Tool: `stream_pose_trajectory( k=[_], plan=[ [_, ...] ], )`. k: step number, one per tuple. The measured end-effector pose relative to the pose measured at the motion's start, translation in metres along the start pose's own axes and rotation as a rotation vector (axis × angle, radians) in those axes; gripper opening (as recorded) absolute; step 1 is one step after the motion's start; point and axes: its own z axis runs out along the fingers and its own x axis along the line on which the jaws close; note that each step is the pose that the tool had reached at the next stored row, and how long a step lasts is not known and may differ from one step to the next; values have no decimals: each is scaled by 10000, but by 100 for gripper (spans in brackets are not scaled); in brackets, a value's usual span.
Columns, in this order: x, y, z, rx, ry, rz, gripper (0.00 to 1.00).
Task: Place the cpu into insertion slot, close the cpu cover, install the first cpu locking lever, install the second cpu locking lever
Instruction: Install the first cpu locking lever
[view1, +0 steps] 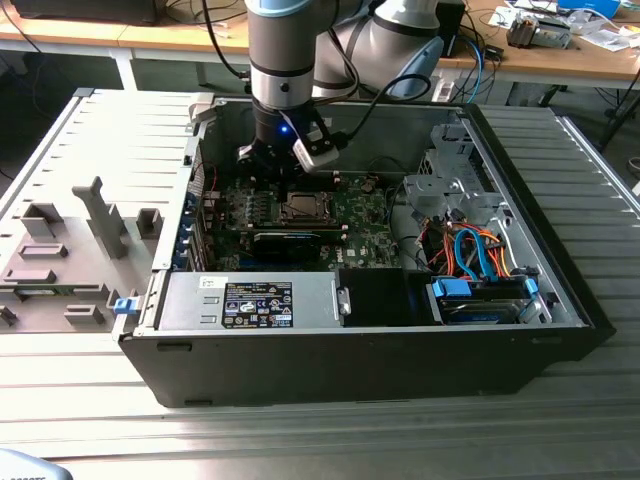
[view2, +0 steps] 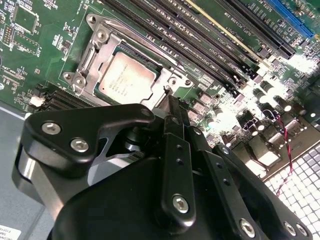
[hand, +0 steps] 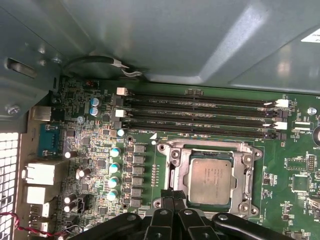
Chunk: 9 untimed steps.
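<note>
The fingers (hand: 172, 196) look pressed together w/ nothing between them, tips just at the edge of the insertion slot (hand: 170, 165). The cpu (hand: 210, 180) sits flat inside that slot, pale metal face up; in the second wrist view it's the cpu (view2: 125, 77) just past the black gripper body. The cpu cover (hand: 246, 172) lies down around it. Black memory slots (hand: 200, 112) run beside the socket on the green board (hand: 292, 160). In the exterior view the arm (view1: 285, 60) reaches down into the open computer case (view1: 500, 350), which rests on the surface (view1: 400, 440).
</note>
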Motion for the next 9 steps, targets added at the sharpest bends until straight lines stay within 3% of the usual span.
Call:
stream_pose_trajectory(
  k=[9],
  plan=[
    [14,1,0,0,0,0,11]
  ],
)
